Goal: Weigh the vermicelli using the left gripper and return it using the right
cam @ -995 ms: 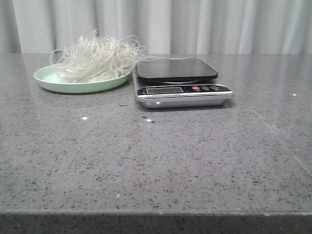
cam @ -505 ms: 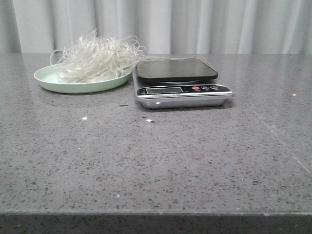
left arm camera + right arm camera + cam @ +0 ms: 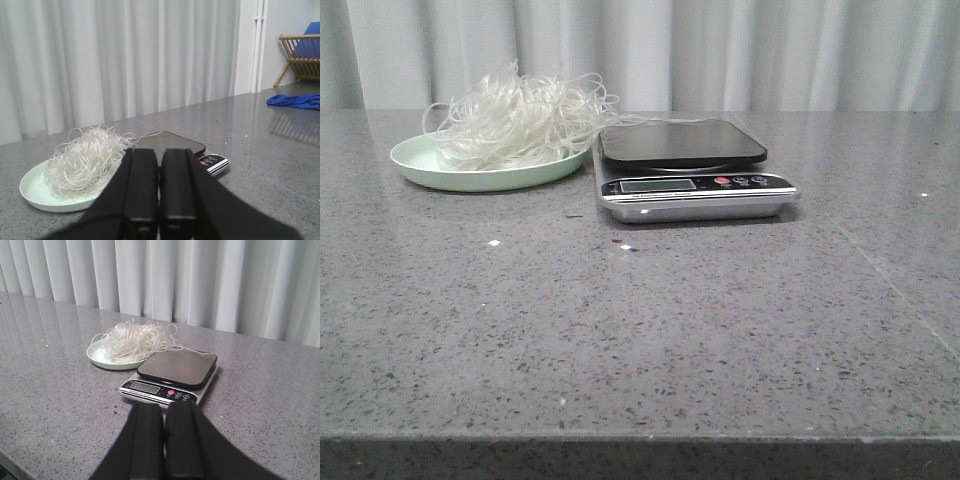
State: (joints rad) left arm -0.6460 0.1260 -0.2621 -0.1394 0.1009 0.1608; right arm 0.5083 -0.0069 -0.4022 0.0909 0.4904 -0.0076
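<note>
The vermicelli is a fluffy white tangle piled on a pale green plate at the back left of the table. It also shows in the left wrist view as vermicelli and in the right wrist view as vermicelli. Right beside the plate stands a kitchen scale with a bare black platform; one strand trails toward its back edge. My left gripper is shut and empty, well short of the plate. My right gripper is shut and empty, short of the scale. Neither gripper shows in the front view.
Grey speckled stone table with small white crumbs in front of the plate. Pale curtains hang behind. In the left wrist view, a blue cloth lies far off on the table, with a wooden rack beyond it.
</note>
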